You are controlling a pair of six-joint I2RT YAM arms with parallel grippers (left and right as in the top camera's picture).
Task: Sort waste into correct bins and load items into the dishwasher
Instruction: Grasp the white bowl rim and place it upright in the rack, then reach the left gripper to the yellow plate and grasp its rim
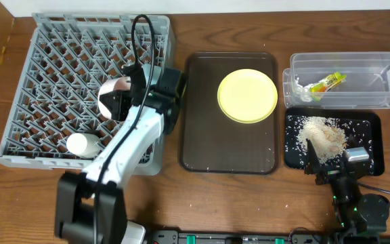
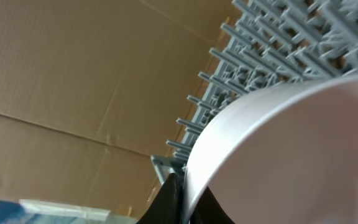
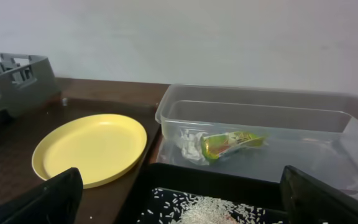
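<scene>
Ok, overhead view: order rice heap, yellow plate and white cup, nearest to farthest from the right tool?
1. Whitish rice heap, in the black tray right by the right tool.
2. Round pale yellow plate, on the brown tray.
3. Small white cup, in the grey plastic rack.

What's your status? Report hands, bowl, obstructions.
Left hand shut on bowl, over rack. Right hand open at black tray. Plate on brown tray, not loaded. Cup in rack, clear of bowl.
</scene>
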